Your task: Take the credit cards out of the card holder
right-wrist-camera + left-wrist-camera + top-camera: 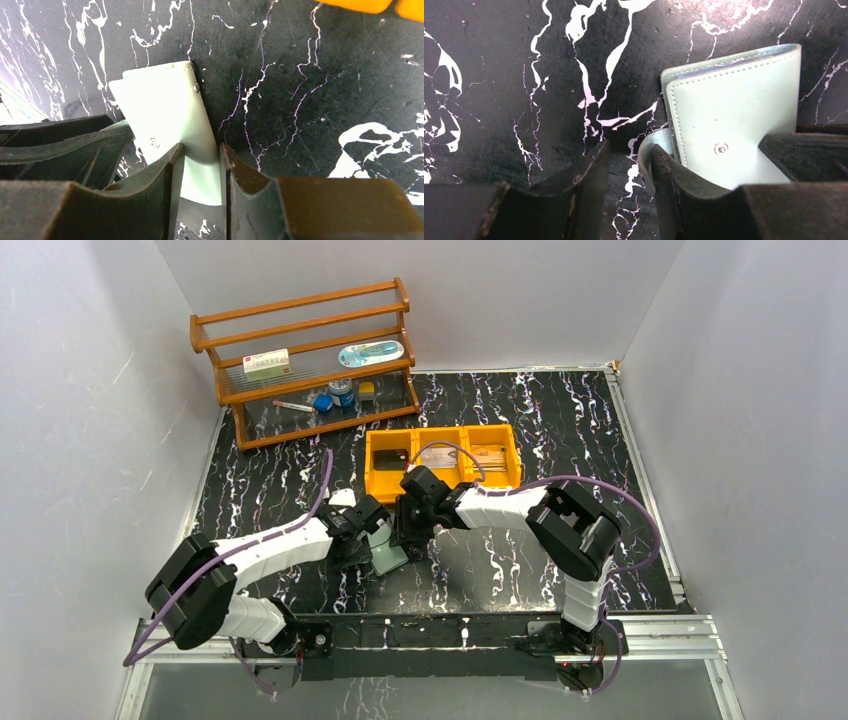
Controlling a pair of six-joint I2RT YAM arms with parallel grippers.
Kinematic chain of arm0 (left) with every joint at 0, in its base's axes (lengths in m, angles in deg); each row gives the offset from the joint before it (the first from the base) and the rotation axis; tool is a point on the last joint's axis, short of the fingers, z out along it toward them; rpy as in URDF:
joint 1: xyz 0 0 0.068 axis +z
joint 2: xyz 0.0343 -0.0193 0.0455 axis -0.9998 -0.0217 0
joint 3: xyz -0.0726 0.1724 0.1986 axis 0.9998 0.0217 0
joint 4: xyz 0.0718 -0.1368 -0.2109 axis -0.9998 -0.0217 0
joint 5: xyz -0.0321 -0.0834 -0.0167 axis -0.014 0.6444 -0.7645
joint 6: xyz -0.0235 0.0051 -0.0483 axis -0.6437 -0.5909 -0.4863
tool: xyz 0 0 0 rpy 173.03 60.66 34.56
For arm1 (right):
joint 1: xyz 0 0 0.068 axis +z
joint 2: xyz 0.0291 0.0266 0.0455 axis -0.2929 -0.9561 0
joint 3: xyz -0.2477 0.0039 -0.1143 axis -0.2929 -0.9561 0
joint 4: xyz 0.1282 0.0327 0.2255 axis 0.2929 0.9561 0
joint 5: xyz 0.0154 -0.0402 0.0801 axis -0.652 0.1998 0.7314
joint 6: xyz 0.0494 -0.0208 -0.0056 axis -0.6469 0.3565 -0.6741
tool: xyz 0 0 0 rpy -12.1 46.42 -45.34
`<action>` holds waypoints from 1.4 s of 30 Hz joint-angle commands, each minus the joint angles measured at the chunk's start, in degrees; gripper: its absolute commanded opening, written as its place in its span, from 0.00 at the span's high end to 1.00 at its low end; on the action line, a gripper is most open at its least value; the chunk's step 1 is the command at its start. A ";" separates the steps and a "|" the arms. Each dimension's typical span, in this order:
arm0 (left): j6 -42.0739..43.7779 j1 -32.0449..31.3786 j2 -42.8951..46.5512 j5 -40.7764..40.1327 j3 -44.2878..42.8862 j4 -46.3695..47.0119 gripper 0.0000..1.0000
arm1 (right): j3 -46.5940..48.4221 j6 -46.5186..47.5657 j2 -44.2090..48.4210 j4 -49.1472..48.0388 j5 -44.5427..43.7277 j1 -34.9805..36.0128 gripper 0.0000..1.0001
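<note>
The pale teal card holder [388, 552] lies on the black marble table between my two grippers. My right gripper [410, 540] [199, 147] is shut on one flap of the card holder [165, 105], which fills the gap between its jaws. My left gripper [365, 545] [630, 150] stands partly open at the card holder's [734, 110] snap side. Its right finger rests against the curled tab, and bare table shows between its jaws. A silvery credit card [440, 459] and a tan one [488, 456] lie in the orange bin. Any cards inside the holder are hidden.
The orange three-compartment bin [442, 430] [360, 4] stands just behind both grippers, with a dark item in its left compartment. A wooden shelf rack [300, 360] holding small items stands at the back left. White walls close in both sides.
</note>
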 commanded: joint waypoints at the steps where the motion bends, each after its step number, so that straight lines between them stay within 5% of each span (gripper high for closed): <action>1: -2.33 0.38 1.68 -5.05 1.77 2.84 0.66 | -0.84 0.84 -2.35 5.45 0.25 0.63 0.59; 11: -1.61 0.38 3.45 -7.62 3.59 6.48 0.81 | -0.55 0.93 -2.95 5.38 0.83 0.71 0.59; 16: -1.25 0.34 3.71 -7.61 3.40 6.81 1.00 | -0.65 0.93 -2.69 5.37 1.06 0.66 0.59; 23: 5.69 0.34 7.47 -2.18 1.16 8.81 1.00 | -0.82 0.90 1.65 4.35 1.84 0.67 0.51; 27: 12.98 0.25 11.91 4.52 -1.07 11.89 1.00 | -2.37 0.95 8.59 6.06 -3.20 0.44 0.48; 33: 21.31 0.22 10.60 14.39 -6.76 14.56 1.00 | -8.35 -0.17 19.67 8.87 -13.86 -0.41 0.30; 42: 27.35 -0.10 3.25 25.64 -13.21 18.05 1.00 | -17.09 -4.27 35.55 8.38 -25.14 -1.95 0.32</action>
